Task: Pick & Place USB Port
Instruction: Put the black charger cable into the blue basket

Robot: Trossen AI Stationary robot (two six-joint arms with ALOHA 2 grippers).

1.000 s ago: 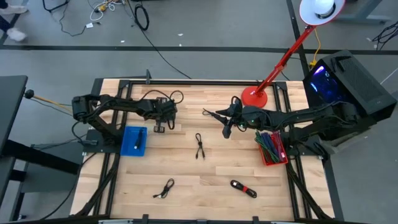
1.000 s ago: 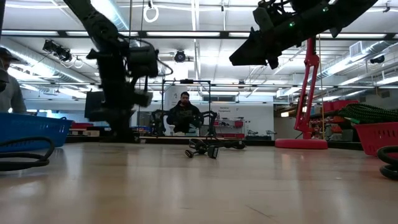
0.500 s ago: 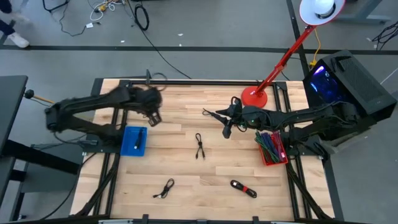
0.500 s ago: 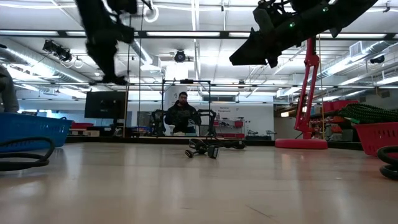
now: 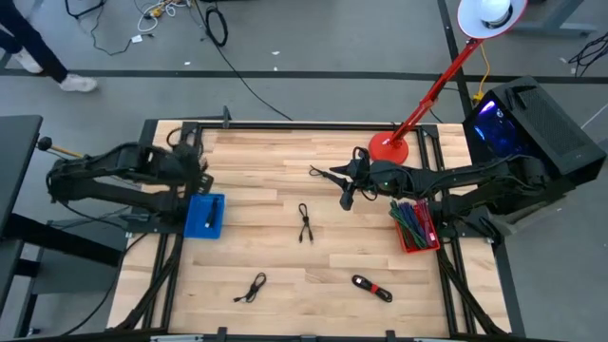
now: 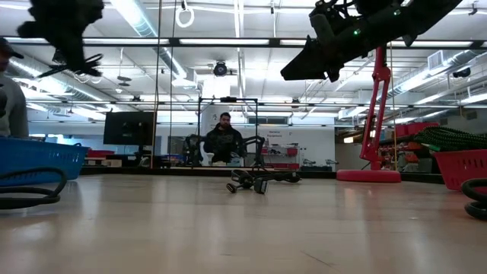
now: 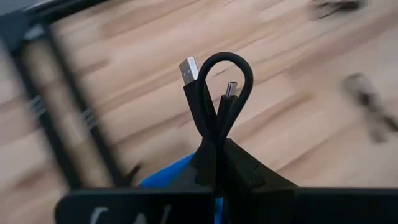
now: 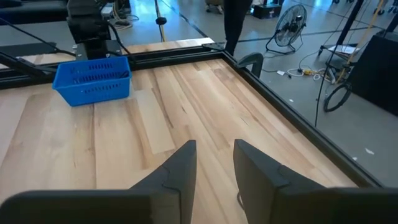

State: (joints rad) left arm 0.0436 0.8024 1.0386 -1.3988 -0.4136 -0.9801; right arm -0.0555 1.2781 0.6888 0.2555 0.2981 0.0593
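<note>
Swinging back from mid-table, the left gripper now sits high over the table's left edge, just behind the blue bin, and it has carried the USB cable along. In the left wrist view the fingers are pinched tight on the cable's folded middle, the loop standing up past the fingertips with the silver USB plug on one side and a smaller plug beside it. A corner of the bin shows right beneath the grip. Over on the other side, the right gripper hangs above the table near the red lamp base, unchanged, fingers parted with bare wood showing between them. Three more cables lie on the boards, well apart from both grippers.
</note>
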